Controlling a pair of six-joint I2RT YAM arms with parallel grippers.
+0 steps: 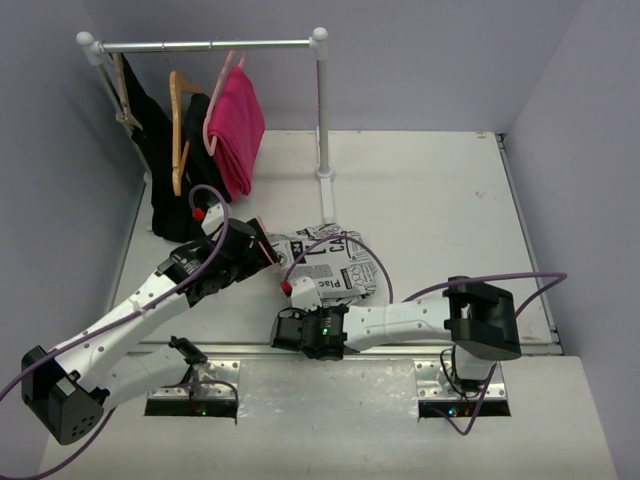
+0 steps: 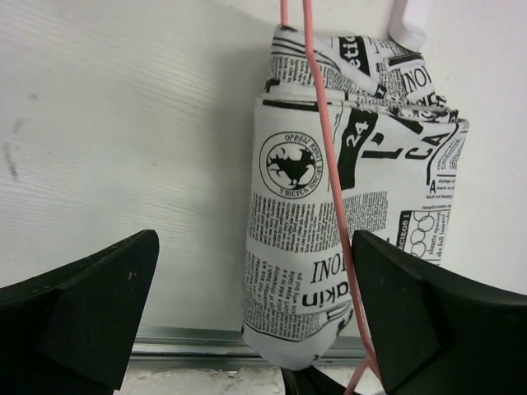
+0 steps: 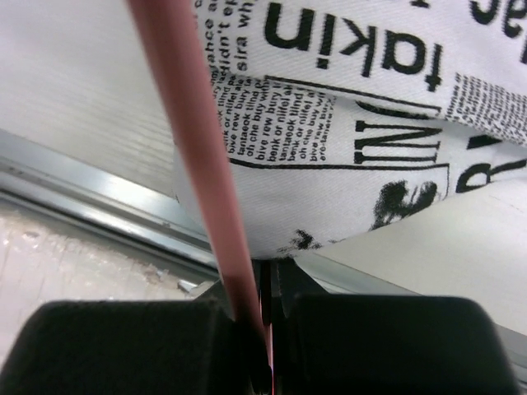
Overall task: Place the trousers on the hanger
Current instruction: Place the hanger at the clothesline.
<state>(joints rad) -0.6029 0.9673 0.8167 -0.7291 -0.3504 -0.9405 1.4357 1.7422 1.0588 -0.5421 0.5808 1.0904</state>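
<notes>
The trousers [image 1: 335, 268], white with black newspaper print, lie folded in a bundle on the table near its front edge. The thin pink hanger [image 2: 328, 164] runs lengthwise across the top of the trousers [image 2: 300, 230]. My left gripper [image 1: 268, 252] is at the bundle's left end. It is open [image 2: 255, 243], with the empty jaws above the bundle and the wire close to the right finger [image 2: 412, 313]. My right gripper [image 1: 291, 298] is at the front end of the bundle and is shut [image 3: 268, 288] on the hanger wire [image 3: 198, 164], just under the trousers [image 3: 346, 123].
A clothes rail [image 1: 210, 45] on a white post [image 1: 322, 100] stands at the back left. It holds black garments [image 1: 170, 180], wooden hangers [image 1: 180, 130] and a bright pink garment [image 1: 237, 130]. The metal strip of the table's near edge [image 2: 189, 341] lies just below the bundle.
</notes>
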